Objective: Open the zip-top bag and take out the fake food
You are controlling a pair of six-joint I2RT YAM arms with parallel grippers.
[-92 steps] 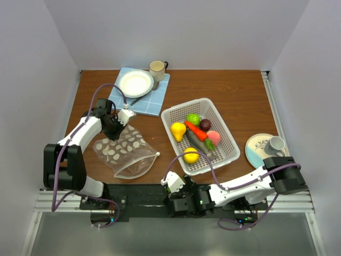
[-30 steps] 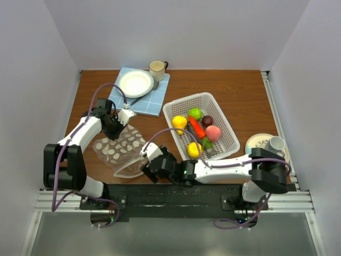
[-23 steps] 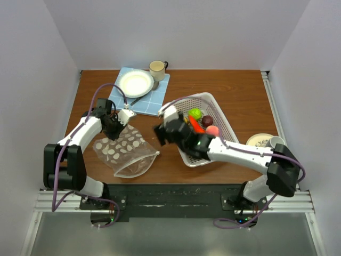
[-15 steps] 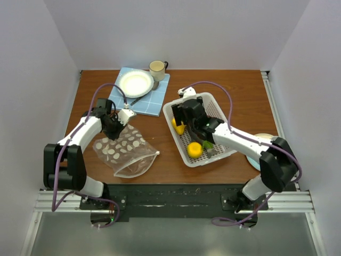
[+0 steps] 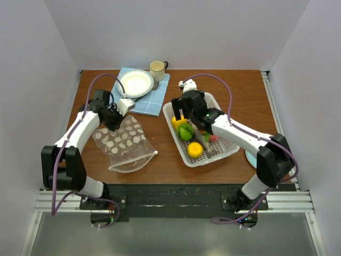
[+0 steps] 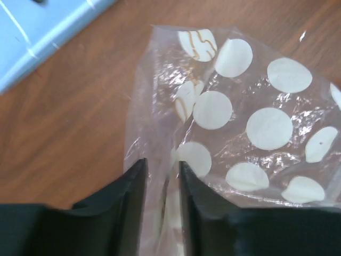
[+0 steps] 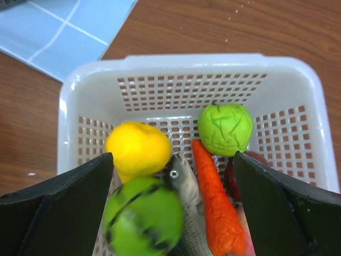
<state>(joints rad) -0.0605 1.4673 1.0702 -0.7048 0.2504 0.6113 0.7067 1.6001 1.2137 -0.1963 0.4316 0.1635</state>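
Observation:
The zip-top bag (image 5: pixel 125 146), clear with white dots, lies floppy on the table at the left. My left gripper (image 5: pixel 113 116) is starting to open at its far corner; in the left wrist view the plastic (image 6: pixel 240 117) is between the two black fingers. My right gripper (image 5: pixel 181 114) hangs open and empty over the white basket (image 7: pixel 186 61). Under it a green striped ball (image 7: pixel 143 216) is blurred in motion, also seen from the top (image 5: pixel 185 132). The basket also holds a yellow pear (image 7: pixel 138 149), a green cabbage (image 7: pixel 225 128), an orange carrot (image 7: pixel 216 205) and a grey fish (image 7: pixel 184 213).
A white plate (image 5: pixel 135 82) sits on a blue tiled mat (image 5: pixel 152 101) at the back left, with a cream mug (image 5: pixel 157 68) behind it. The basket (image 5: pixel 221 109) stands right of centre. My right arm's elbow covers the dishes at the right edge.
My right arm swung from the bag's mouth to above the basket, and the green striped ball now drops in there. My left gripper pulled the bag's corner slightly farther back.

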